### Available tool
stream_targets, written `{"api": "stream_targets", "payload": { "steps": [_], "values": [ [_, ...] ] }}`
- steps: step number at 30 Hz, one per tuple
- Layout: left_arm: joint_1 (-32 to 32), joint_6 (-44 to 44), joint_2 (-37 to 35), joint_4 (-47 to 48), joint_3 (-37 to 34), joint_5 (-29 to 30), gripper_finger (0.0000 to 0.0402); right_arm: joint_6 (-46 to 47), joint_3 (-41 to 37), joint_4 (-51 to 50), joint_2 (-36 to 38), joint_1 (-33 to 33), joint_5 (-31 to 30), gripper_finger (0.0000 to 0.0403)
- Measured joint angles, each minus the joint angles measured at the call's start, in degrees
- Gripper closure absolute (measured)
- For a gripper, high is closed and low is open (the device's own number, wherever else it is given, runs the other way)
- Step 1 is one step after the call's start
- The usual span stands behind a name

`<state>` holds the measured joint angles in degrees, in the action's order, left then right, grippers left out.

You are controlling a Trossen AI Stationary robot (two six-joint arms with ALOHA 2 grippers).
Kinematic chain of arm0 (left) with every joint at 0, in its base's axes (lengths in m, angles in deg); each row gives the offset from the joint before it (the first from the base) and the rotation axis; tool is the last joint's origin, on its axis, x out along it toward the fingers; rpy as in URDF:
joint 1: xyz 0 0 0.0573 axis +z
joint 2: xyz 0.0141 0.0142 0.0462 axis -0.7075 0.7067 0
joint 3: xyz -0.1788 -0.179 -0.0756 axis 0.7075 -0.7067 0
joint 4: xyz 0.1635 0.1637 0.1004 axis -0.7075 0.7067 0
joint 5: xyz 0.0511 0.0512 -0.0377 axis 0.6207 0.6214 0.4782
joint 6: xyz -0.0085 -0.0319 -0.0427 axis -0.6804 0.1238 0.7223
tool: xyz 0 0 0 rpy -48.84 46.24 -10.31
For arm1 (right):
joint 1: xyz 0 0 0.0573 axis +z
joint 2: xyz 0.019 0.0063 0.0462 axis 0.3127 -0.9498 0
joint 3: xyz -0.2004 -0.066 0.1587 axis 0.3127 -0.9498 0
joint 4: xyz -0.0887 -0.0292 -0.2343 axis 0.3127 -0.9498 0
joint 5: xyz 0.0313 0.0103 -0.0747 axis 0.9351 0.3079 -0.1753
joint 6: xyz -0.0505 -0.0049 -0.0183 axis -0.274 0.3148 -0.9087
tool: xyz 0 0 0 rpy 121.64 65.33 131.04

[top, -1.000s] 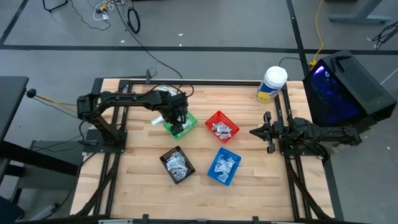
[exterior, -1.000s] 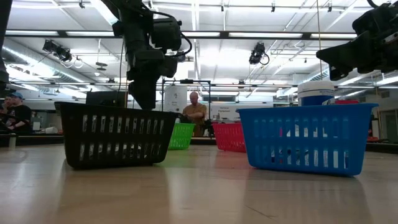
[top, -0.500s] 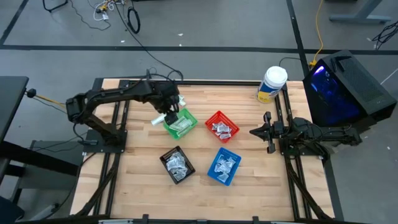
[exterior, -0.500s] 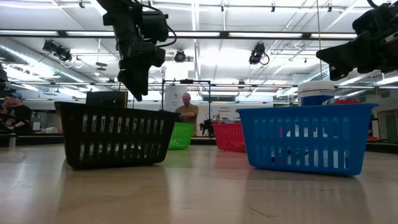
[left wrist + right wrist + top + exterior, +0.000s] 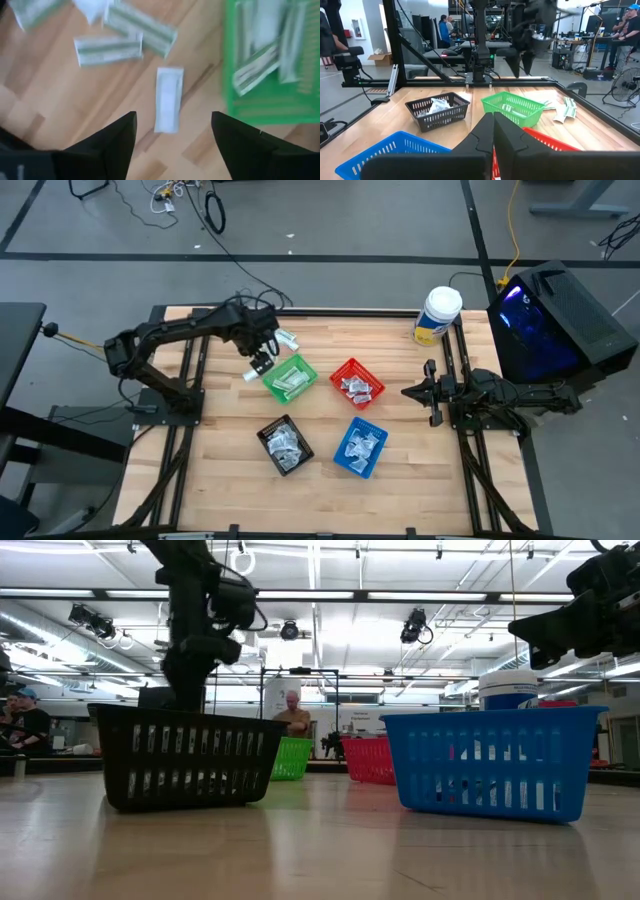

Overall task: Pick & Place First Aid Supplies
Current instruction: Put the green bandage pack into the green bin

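Pale wooden planks make up the table [image 5: 220, 480], which stands on a grey concrete floor in a workshop with bright ceiling lights and people far off behind the table. Four square slotted plastic baskets sit near the middle: a green basket [image 5: 291, 378] holding long narrow pale-green strip packets [image 5: 260, 70], a red basket [image 5: 356, 383], a blue basket [image 5: 359, 447] and a black basket [image 5: 285, 444], the last three each holding crinkled white-and-blue sachets whose print is too small to make out. From the low view the black and blue basket walls hide their contents. The left gripper [image 5: 262, 360] hangs over bare wood just beside the green basket's outer corner, its jaws open and empty; below it lies a flat white wrapped strip [image 5: 168, 99], apart from the basket, with more green-striped strip packets [image 5: 108, 50] scattered near it, some cut off at the edge of the left wrist view and blurred. A white-lidded round tub with a yellow label [image 5: 438, 315] stands at the table's far right corner. The right gripper [image 5: 432, 392] waits at the right edge of the table, well apart from the baskets, jaws closed on nothing.
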<state>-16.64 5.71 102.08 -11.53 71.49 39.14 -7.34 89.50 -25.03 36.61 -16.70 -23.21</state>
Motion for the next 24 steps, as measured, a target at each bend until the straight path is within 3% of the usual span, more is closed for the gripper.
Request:
{"api": "stream_targets", "payload": {
  "steps": [10,24],
  "values": [
    [0.31,0.88,-3.8,-3.28,-12.98,-2.05,0.0079,0.01,0.02,0.0,-0.01,-0.01,0.0,0.039],
    [0.31,4.33,-3.82,-18.08,-23.33,-1.49,0.0076,0.01,0.0,0.0,0.0,0.0,0.0,0.039]
  ]
}}
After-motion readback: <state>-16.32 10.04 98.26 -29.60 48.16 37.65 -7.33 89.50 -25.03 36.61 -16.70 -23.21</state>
